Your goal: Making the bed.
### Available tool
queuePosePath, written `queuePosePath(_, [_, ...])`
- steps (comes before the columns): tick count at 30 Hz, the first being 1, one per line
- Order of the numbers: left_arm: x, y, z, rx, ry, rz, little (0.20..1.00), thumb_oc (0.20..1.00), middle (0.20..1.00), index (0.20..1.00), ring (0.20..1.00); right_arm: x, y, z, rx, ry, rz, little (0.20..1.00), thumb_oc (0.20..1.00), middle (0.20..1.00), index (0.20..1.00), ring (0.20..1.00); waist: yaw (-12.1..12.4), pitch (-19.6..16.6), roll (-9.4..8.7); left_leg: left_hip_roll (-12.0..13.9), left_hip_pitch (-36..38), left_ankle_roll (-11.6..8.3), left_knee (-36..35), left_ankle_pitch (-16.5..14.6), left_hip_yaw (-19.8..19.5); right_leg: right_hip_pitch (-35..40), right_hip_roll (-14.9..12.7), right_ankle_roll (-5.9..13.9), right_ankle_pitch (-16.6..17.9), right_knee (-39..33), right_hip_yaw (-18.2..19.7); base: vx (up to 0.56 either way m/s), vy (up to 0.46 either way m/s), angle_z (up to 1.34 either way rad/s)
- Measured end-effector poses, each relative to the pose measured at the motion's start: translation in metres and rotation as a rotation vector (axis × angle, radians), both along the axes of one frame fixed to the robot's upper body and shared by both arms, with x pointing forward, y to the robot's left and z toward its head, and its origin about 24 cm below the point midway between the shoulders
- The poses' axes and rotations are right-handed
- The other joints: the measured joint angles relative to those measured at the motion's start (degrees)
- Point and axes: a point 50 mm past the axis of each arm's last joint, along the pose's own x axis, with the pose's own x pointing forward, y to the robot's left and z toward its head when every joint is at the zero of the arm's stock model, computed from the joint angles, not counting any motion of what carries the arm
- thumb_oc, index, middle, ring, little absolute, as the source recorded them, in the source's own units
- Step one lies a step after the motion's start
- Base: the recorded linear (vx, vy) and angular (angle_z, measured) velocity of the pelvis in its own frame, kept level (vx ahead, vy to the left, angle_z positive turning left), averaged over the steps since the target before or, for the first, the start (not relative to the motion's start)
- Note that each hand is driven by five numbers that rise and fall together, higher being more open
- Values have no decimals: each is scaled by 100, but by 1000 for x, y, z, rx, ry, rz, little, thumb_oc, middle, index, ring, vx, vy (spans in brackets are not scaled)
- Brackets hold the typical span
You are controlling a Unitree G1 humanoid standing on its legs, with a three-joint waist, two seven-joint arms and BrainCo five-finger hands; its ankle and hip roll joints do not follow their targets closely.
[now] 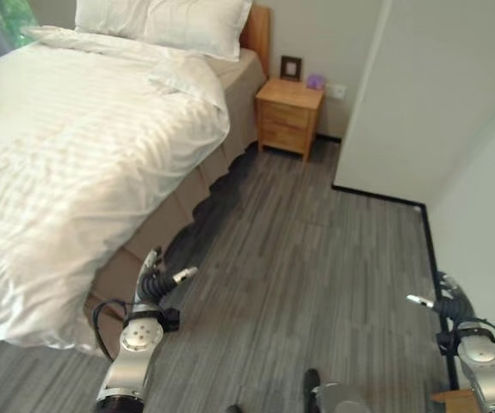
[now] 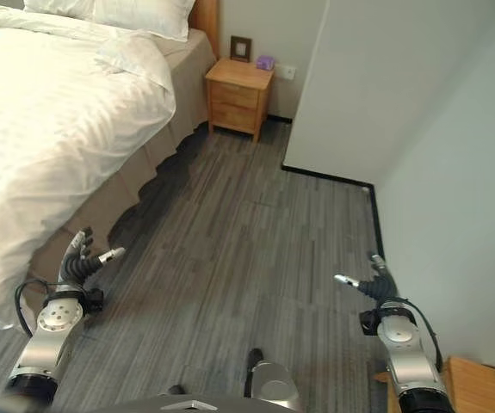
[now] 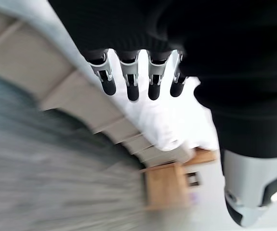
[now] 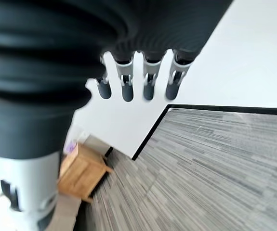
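The bed (image 1: pixel 187 194) fills the upper left of the frame, its striped white duvet (image 1: pixel 75 163) draping over the near edge. Grey plank floor (image 1: pixel 316 275) lies open at centre. Left robot hand (image 1: pixel 157 280), released, hangs beside the beige bed skirt; right robot hand (image 2: pixel 372 282), released, lower right. A wooden nightstand (image 1: pixel 288 116) stands upper centre.

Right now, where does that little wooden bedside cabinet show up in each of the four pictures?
Left eye view: bedside cabinet at upper middle, beside the bed.
Right eye view: upper middle, left of centre.
Left wrist view: blurred, low in the middle.
Right wrist view: lower left.
Shared landmark: the white wall with its dark base strip.
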Motion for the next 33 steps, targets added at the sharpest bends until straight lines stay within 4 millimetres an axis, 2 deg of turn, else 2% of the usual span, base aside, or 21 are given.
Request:
queuePosePath(2, [1, 0, -4, -2, 27, -1, 1000, 1000, 1000, 1000, 1000, -1, 6, -4, 18, 7, 6, 1000, 1000, 1000, 1000, 1000, -56, -9, -32, 30, -72, -102, -20, 89, -201, 391, -75, 48, 103, -744, -152, 350, -183, 54])
queuePosePath(5, [7, -12, -3, 13, 25, -56, 1000, 1000, 1000, 1000, 1000, -8, 5, -7, 16, 21, 3, 1000, 1000, 1000, 1000, 1000, -272, 29, 200, 154, 41, -325, 39, 104, -552, 741, 138, -147, 334, -913, -234, 399, -180, 70])
queuePosePath(6, [6, -13, -3, 10, 19, -57, 1000, 1000, 1000, 1000, 1000, -6, 4, -6, 17, 18, -1, 1000, 1000, 1000, 1000, 1000, -239, 62, 189, 156, 32, -427, 561, 8, -579, 768, 106, -282, 312, -811, -257, 482, -297, 36])
queuePosePath(7, [7, -17, -5, -2, 19, -62, 1000, 1000, 1000, 1000, 1000, -9, 2, -6, 13, 20, -8, 1000, 1000, 1000, 1000, 1000, -224, 81, 200, 209, -102, -511, 1543, -442, -595, 891, 125, -486, 294, -817, -268, 323, -326, -12])
queuePosePath(8, [6, -23, -4, -28, 6, -66, 1000, 1000, 1000, 1000, 1000, -10, -3, -4, -12, 27, 0, 1000, 1000, 1000, 1000, 1000, -227, 81, 315, 322, -180, -734, 2113, -518, -680, 925, 179, -672, 124, -583, -373, 319, -363, -17])
queuePosePath(11, [12, -26, 5, -34, -41, -78, 1000, 1000, 1000, 1000, 1000, -7, -4, 0, -24, 15, 5, 1000, 1000, 1000, 1000, 1000, -100, 187, 225, 457, -844, -1056, 3493, -152, -995, 876, 216, -907, -46, -244, -418, 327, -213, -24])
queuePosePath(12, [14, -30, 9, -39, -63, -95, 1000, 1000, 1000, 1000, 1000, -4, -3, 3, -21, -3, 2, 1000, 1000, 1000, 1000, 1000, 89, 398, -26, 558, -1233, -941, 4272, 174, -874, 866, 175, -1109, -103, -164, -241, 422, -43, -64])
queuePosePath(15, [11, -34, 2, -72, -46, -95, 1000, 1000, 1000, 1000, 1000, 2, 2, 7, -16, -26, 17, 1000, 1000, 1000, 1000, 1000, 295, 441, -180, 168, -1340, -940, 3386, -107, -787, 904, 179, -1163, -110, -403, -13, 419, 23, -54])
queuePosePath(16, [4, -33, -4, -85, -19, -83, 1000, 1000, 1000, 1000, 1000, 11, 6, 13, -8, -59, 34, 1000, 1000, 1000, 1000, 1000, 392, 493, -207, -229, -1193, -746, 2288, -83, -719, 964, 144, -1185, -65, -678, 92, 486, 76, -73])
queuePosePath(18, [1, -32, -10, -90, 4, -76, 1000, 1000, 1000, 1000, 1000, 11, 5, 11, -7, -47, 29, 1000, 1000, 1000, 1000, 1000, 393, 506, -19, -212, -1121, -561, 1448, 44, -440, 1244, 304, -1154, 44, -1054, 29, 516, 67, -22])
queuePosePath(21, [-3, -35, -21, -120, 41, -50, 1000, 1000, 1000, 1000, 1000, 3, 5, -3, -22, 18, 35, 1000, 1000, 1000, 1000, 1000, 447, 443, 277, 20, -1180, -519, 306, 138, 321, 1561, 521, -1029, -38, -1257, -97, 495, 59, 13])
queuePosePath(22, [-5, -35, -26, -136, 59, -31, 1000, 1000, 1000, 1000, 1000, 3, 7, -5, -45, 39, 55, 1000, 1000, 1000, 1000, 1000, 450, 365, 451, 108, -1237, -571, 226, 100, 603, 1643, 563, -961, -126, -1258, -87, 654, 82, -1])
queuePosePath(23, [-6, -36, -30, -144, 73, -26, 1000, 1000, 1000, 1000, 1000, 2, 7, -7, -51, 51, 65, 1000, 1000, 1000, 1000, 1000, 455, 361, 456, 162, -1226, -559, 262, 109, 718, 1692, 573, -960, -140, -1256, -75, 357, 52, -3])
queuePosePath(25, [-9, -35, -32, -144, 87, -17, 1000, 1000, 1000, 1000, 1000, 2, 10, -7, -48, 57, 81, 1000, 1000, 1000, 1000, 1000, 495, 328, 469, 189, -1171, -471, 560, 159, 523, 1846, 491, -934, -158, -1186, -29, 367, 110, -34])
queuePosePath(26, [-17, -33, -33, -143, 94, -8, 1000, 1000, 1000, 1000, 1000, -1, 10, -3, -59, 45, 97, 1000, 1000, 1000, 1000, 1000, 583, 181, 507, 141, -1019, -435, 665, 153, 360, 1880, 391, -770, -389, -994, 95, 531, 222, -49])
queuePosePath(27, [-20, -33, -34, -145, 98, -6, 1000, 1000, 1000, 1000, 1000, -5, 9, -3, -81, 52, 106, 1000, 1000, 1000, 1000, 1000, 592, 90, 518, 23, -830, -302, 680, 1, 354, 1878, 303, -593, -557, -743, 59, 462, 232, -40])
queuePosePath(28, [-19, -36, -35, -159, 100, 0, 1000, 1000, 1000, 1000, 1000, -9, 6, -5, -91, 69, 98, 1000, 1000, 1000, 1000, 1000, 562, 126, 597, -22, -603, -8, 525, 74, 346, 1525, 190, -290, -782, 457, 133, 379, 102, -20])
queuePosePath(29, [-19, -37, -34, -155, 103, -6, 1000, 1000, 1000, 1000, 1000, -12, 9, -7, -78, 74, 98, 1000, 1000, 1000, 1000, 1000, 513, 142, 596, -146, -360, 271, 425, 254, 320, 257, -274, -32, -639, 3285, 233, 402, 9, 2])
queuePosePath(30, [-19, -35, -32, -138, 100, -15, 1000, 1000, 1000, 1000, 1000, -15, 14, -10, -67, 79, 108, 1000, 1000, 1000, 1000, 1000, 464, 170, 460, -294, -277, 321, 407, 305, 317, -210, -535, 15, -307, 4181, 312, 442, -57, 54])
queuePosePath(31, [-17, -27, -26, -106, 86, -16, 1000, 1000, 1000, 1000, 1000, -23, 21, -18, -39, 108, 116, 1000, 1000, 1000, 1000, 1000, 298, 113, 231, -516, -189, 350, 381, 98, 145, -810, -776, 123, -400, 4337, 617, 266, -55, 73])
queuePosePath(33, [-14, -16, -17, -60, 70, -20, 1000, 1000, 1000, 1000, 1000, -19, 26, -14, -32, 80, 127, 1000, 1000, 1000, 1000, 1000, 279, 151, 127, -671, -98, 324, 361, 93, 0, -1123, -995, 67, -431, 3479, 360, 266, -79, 61])
